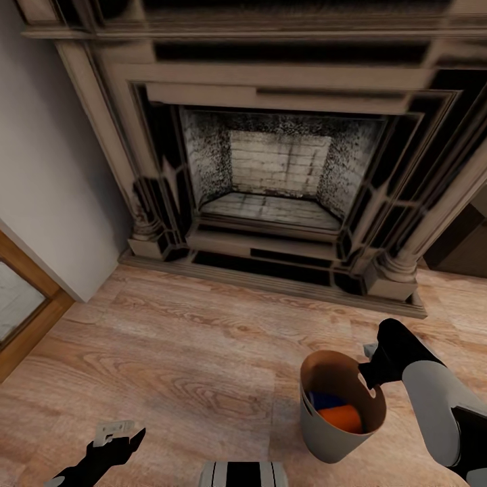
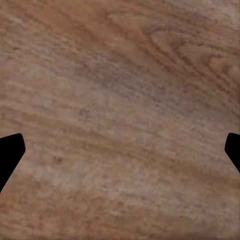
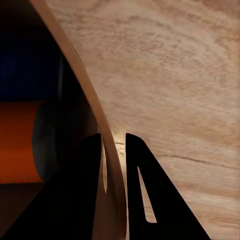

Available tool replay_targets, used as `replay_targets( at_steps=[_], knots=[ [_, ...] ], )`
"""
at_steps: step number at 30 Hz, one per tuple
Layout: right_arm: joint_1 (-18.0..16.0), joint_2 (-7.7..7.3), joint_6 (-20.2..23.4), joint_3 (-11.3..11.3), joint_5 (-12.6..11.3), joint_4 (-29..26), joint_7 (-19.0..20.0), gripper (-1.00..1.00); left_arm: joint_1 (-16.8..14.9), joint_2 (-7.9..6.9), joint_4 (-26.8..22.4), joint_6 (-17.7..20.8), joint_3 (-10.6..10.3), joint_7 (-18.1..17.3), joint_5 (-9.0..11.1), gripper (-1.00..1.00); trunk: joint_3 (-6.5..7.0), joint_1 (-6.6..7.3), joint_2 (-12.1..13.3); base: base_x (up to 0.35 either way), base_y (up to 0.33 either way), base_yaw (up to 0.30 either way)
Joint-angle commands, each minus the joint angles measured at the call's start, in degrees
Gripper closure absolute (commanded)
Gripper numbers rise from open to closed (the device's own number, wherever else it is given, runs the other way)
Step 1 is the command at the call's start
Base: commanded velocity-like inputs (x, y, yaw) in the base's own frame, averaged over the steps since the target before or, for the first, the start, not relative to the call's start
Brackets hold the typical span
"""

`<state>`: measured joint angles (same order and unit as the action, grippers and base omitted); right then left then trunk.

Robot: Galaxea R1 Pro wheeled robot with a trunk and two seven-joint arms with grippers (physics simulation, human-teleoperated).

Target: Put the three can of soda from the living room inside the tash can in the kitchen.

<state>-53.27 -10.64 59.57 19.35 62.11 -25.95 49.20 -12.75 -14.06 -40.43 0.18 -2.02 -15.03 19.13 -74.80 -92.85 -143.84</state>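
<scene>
Grey tapered trash bin [image 1: 331,433], brown inside, holding orange can [image 1: 341,418] and dark blue can [image 1: 323,400].
I see right gripper [image 3: 114,155] clamped on its rim, left gripper [image 2: 120,150] spread empty, over wood-plank floor [image 1: 189,352] before stone fireplace [image 1: 277,169].

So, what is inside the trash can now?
Inside the trash can lie an orange can and a blue can. The wall hides the rest, so a third is unconfirmed.

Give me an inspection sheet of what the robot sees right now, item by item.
Surface: wood floor, bare in front of the fireplace.
Job's things: trash can upright; an orange can and a blue can inside; third can not visible.
Clutter: nothing seen.
Grippers: right gripper clamped on the bin's rim, one finger each side; left gripper open over the floor, holding nothing.
Cables: nothing seen.
Surroundings: fireplace ahead, grey wall at left.
</scene>
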Motion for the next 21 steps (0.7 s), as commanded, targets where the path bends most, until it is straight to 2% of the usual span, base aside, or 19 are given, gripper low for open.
replay_targets(
  at_steps=[1,4,8,12,18,21],
  knots=[
    [-0.01,0.01,0.43,0.07,-0.77,0.02,0.19,1.0,0.0,0.0,0.0,0.0,0.0,0.0,0.0,-1.0,0.0,0.0,0.0,0.0,0.0,0.0],
    [0.0,0.01,0.43,0.07,-0.77,0.02,0.19,1.0,0.0,0.0,0.0,-0.06,-0.02,0.0,0.0,-1.0,0.0,0.0,0.0,0.0,0.0,0.0],
    [0.01,0.01,0.43,0.07,-0.77,0.02,0.26,1.0,0.0,0.0,0.0,-0.08,-0.12,0.0,-0.08,-1.0,-0.88,-0.1,-0.06,0.0,0.0,0.0],
    [0.01,0.01,0.43,0.07,-0.84,0.02,0.35,1.0,0.0,0.0,0.0,-0.09,-0.58,0.0,-1.18,-1.0,-0.88,-0.1,-0.06,0.0,0.0,0.0],
    [0.01,0.01,0.43,0.21,-0.85,0.02,0.37,1.0,0.0,0.0,0.0,-0.09,-0.68,0.0,-1.51,-1.0,-0.88,-0.1,-0.06,0.0,0.0,0.0],
    [0.01,0.01,0.43,0.24,-0.85,0.02,0.37,1.0,0.0,0.0,0.0,-0.09,-0.7,0.0,-1.54,-1.0,-1.55,-0.18,-0.1,0.0,0.0,0.0]
  ],
)
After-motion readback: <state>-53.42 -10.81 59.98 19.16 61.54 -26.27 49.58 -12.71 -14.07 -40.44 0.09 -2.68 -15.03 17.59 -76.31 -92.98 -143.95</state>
